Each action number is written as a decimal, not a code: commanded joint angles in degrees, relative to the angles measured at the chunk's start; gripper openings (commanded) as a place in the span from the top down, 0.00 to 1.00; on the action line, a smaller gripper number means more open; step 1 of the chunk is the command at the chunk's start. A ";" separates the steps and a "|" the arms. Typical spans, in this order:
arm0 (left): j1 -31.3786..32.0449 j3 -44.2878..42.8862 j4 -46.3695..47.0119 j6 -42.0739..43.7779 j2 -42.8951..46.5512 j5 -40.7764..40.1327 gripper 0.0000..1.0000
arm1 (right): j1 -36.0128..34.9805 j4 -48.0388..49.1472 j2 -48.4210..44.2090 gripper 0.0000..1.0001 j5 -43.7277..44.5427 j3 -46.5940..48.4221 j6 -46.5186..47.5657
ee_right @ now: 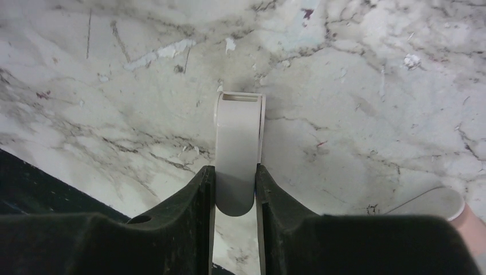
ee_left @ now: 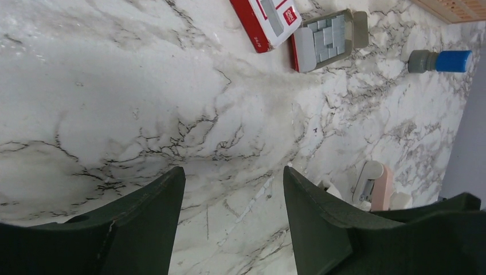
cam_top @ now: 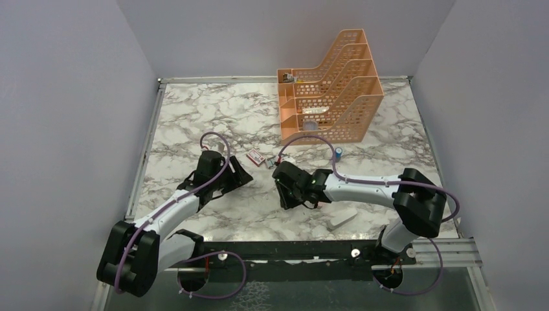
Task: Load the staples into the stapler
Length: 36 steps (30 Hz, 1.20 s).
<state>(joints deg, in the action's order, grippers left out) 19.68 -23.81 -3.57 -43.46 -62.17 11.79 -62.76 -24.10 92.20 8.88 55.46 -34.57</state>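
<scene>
The stapler (ee_right: 238,149) shows as a long whitish bar lying on the marble, and my right gripper (ee_right: 235,169) is shut on its near rounded end, with both fingers against its sides. In the left wrist view a separate white and pink thing shows at the right. The staples (ee_left: 328,39) lie as grey strips in a small grey tray beside the red box (ee_left: 266,20). My left gripper (ee_left: 234,171) is open over bare marble, well short of the tray. From above, the left gripper (cam_top: 243,176) and right gripper (cam_top: 294,194) face each other across bare marble.
An orange mesh file rack (cam_top: 330,91) stands at the back right. A small blue cylinder (cam_top: 338,153) lies in front of it. A flat white piece (cam_top: 341,219) rests near the front edge, to the right of the right gripper. Grey walls close in the table.
</scene>
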 commanded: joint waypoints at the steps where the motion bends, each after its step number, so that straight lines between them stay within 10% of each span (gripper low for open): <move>1: 1.34 1.84 6.56 -0.28 -1.15 4.68 0.35 | 4.50 6.79 -1.75 0.72 -4.29 0.41 -1.97; 18: 14.09 2.85 25.25 -0.46 -9.12 8.06 0.35 | 21.47 27.56 -4.23 0.73 -28.21 -8.16 -19.84; 36: 17.78 2.73 33.18 0.25 -9.59 5.25 0.44 | 22.85 28.09 -8.30 0.73 -34.75 -10.11 -20.72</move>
<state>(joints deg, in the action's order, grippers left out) 37.26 -20.08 26.11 -44.45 -72.86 18.59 -39.90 2.44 85.76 -22.52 45.93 -54.46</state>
